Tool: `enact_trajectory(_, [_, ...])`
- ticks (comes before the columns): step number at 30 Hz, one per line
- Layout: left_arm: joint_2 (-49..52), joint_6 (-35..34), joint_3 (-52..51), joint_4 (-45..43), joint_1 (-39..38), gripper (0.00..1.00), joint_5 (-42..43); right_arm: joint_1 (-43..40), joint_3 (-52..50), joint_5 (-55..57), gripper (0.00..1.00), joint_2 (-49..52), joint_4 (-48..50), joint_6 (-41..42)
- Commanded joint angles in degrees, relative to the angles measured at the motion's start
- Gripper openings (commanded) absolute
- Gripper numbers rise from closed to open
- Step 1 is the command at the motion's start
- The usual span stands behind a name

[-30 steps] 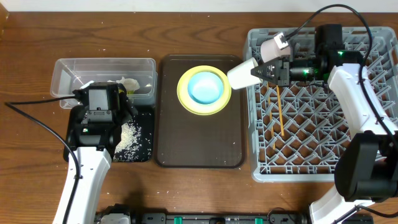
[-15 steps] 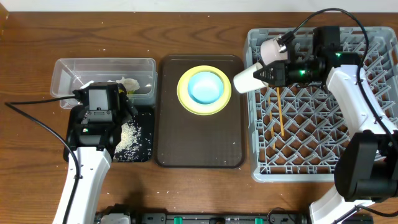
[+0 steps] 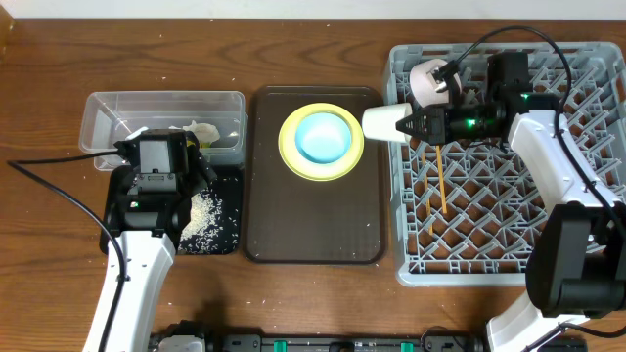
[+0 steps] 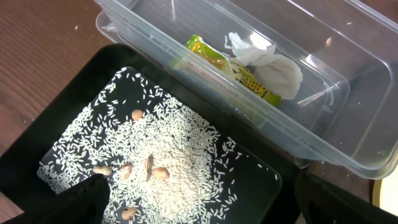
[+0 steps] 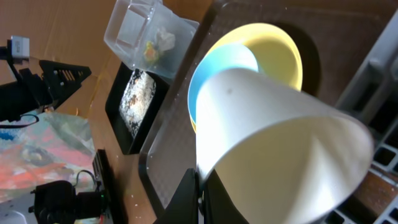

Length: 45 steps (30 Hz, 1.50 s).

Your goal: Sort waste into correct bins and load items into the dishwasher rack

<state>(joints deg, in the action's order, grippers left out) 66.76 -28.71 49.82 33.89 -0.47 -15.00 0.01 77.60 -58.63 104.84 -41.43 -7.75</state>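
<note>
My right gripper (image 3: 410, 123) is shut on the rim of the small white cup (image 3: 383, 122), holding it on its side over the left edge of the grey dishwasher rack (image 3: 489, 244). In the right wrist view the jaws (image 5: 200, 186) pinch the cup (image 5: 280, 143) wall. In the rack lie the chopsticks (image 3: 441, 176) and the pale bowl (image 3: 426, 80). The light blue bowl (image 3: 322, 136) sits on the yellow plate (image 3: 293, 161). My left gripper (image 3: 159, 147) hangs open over the rice (image 4: 168, 162) in the black tray (image 4: 74, 81). The wrapper (image 4: 230, 65) and tissue (image 4: 273, 68) lie in the clear tub (image 4: 348, 93).
The plate and bowl rest on a dark brown serving tray (image 3: 313, 225) between the bins and the rack. A few nuts (image 4: 160, 173) are mixed in the rice. Cables run off both arms; bare wood table (image 3: 39, 244) lies to the left.
The right wrist has turned, so the cup now lies level with its mouth pointing right, and it sits slightly lower. The left arm has not moved.
</note>
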Motion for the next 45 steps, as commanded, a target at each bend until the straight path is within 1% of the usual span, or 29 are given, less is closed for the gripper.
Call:
enact_trajectory(1, [0.22,-0.52,0.87,0.0,0.2,0.98,-0.72,-1.29,-1.33,1.66,0.01,-0.63,-0.31,-0.9])
enact_trajectory(4, [0.22,-0.52,0.87,0.0,0.2,0.98,-0.72,-1.9,-1.36,1.73,0.01,-0.63,-1.75,-3.32])
enact_trajectory(10, [0.22,-0.52,0.87,0.0,0.2,0.98,-0.72,-3.17,-1.38,1.86,0.01,-0.63,-3.21,-4.61])
enact_trajectory(12, [0.22,-0.52,0.87,0.0,0.2,0.98,-0.7,-3.39,-1.38,1.97,0.01,-0.63,-4.37,-6.69])
enact_trajectory(14, [0.22,-0.52,0.87,0.0,0.2,0.98,-0.7,-3.39,-1.4,4.31,0.01,-0.63,-5.35,-7.74])
enact_trajectory(17, [0.22,-0.52,0.87,0.0,0.2,0.98,-0.72,-3.39,-1.57,8.31,0.01,-0.63,-5.95,-7.76])
enact_trajectory(33, [0.22,-0.52,0.87,0.0,0.2,0.98,-0.72,-3.39,-4.98,10.84,0.01,-0.63,-5.99,-9.53])
enact_trajectory(39, [0.22,-0.52,0.87,0.0,0.2,0.98,-0.7,-3.43,-5.03,11.23,0.01,-0.63,-7.78,-9.7])
enact_trajectory(45, [0.22,-0.52,0.87,0.0,0.2,0.98,-0.72,-3.43,-5.03,18.05,0.01,-0.66,-10.78,-9.66])
